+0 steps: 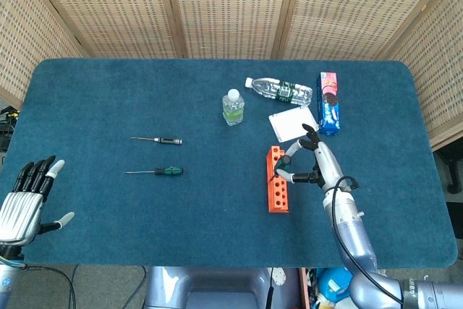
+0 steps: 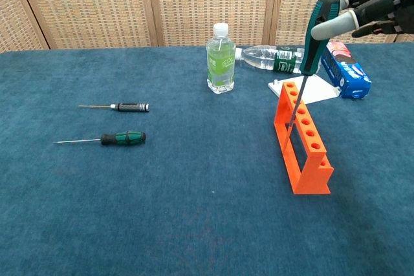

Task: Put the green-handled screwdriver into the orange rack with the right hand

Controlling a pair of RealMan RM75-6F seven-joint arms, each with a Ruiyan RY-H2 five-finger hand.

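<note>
At the near left edge of the head view, the silver left hand (image 1: 23, 206) hangs off the table with its dark fingers spread wide, holding nothing; the chest view does not show it.

On the blue carpet-like tabletop (image 2: 162, 211), left of centre, lie two slim screwdrivers: a black-handled one (image 2: 123, 106) farther away and a black-and-green-handled one (image 2: 116, 138) nearer, both with shafts pointing left.

Toward the middle stands a small clear bottle with a green label and white cap (image 2: 220, 59). Just right of it a larger clear plastic bottle (image 2: 272, 58) lies on its side; its dark label cannot be read.

Right of centre sits the orange plastic rack (image 2: 303, 139), a long block with a row of round holes on top. The green-handled screwdriver (image 2: 314, 33) stands nearly upright, its thin shaft passing down past the left edge of the rack, not in a hole. The right hand (image 2: 375, 8) pinches the top of the handle between thumb and fingertip, the other dark fingers loosely extended; part of the hand is cut off by the frame.

Behind the rack lies a flat white card (image 1: 292, 122), and at its right a blue snack box with a pink end (image 1: 329, 102), its print too small to read.
</note>
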